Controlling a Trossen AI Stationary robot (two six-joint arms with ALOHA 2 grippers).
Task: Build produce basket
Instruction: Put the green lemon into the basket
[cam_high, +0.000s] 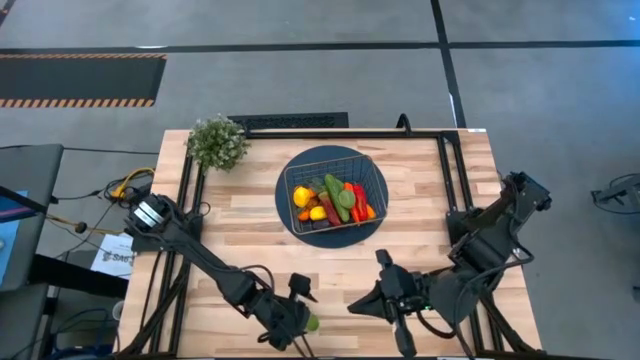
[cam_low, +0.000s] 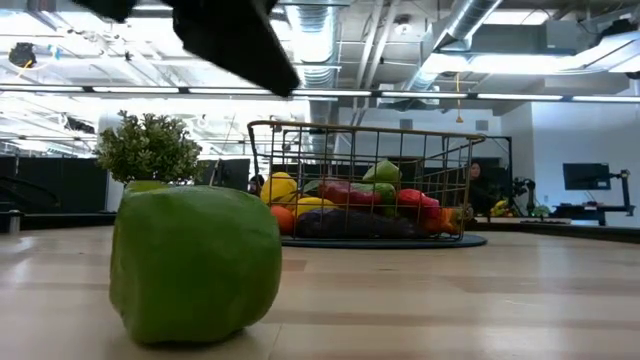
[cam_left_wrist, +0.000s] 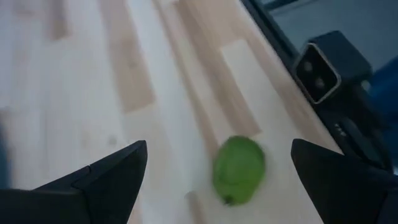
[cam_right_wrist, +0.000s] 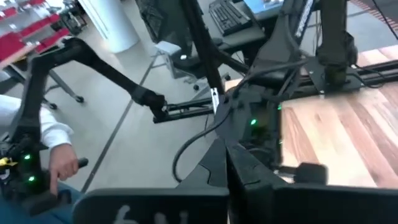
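Partly legible writing is being shown. The produce (cam_high: 334, 200) is being contained in the basket (cam_high: 372, 170). A green piece of produce (cam_left_wrist: 239, 170) is being straddled by the released left end effector (cam_left_wrist: 217, 180); the right end effector (cam_high: 395, 310) is being kept clenched, empty.

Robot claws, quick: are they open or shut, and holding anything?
Left gripper: open, empty, above the green piece of produce.
Right gripper: shut, empty.

One basket (cam_high: 336, 192) of mixed produce (cam_high: 332, 201) (pieces too overlapped to count), one loose green fruit (cam_low: 193, 262), one potted plant (cam_high: 217, 142).
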